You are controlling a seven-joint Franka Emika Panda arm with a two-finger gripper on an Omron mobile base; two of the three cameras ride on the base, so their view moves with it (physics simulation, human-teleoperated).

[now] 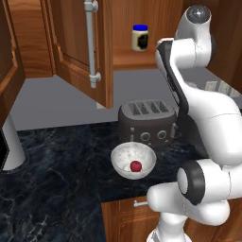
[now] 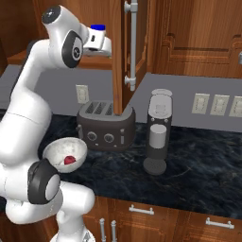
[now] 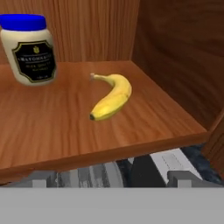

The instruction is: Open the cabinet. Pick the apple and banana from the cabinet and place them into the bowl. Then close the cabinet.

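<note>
With the small dark-red apple (image 1: 136,166) already in the marbled stone bowl (image 1: 124,156), the curved yellow banana (image 3: 111,96) lies mid-shelf in the opened reddish-brown wooden cabinet (image 1: 85,52), faced by a wide-open, empty gripper (image 2: 105,46); the blue-lidded mayonnaise jar (image 3: 31,49) nearby could be knocked.

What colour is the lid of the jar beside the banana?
Blue lid on the mayonnaise jar, clearest in the hand view.

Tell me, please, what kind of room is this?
Most likely a home kitchen: a dark four-slot toaster stands on a dark stone counter, wooden wall cabinet hangs above, and a mayonnaise jar sits on its shelf beside a banana.
</note>
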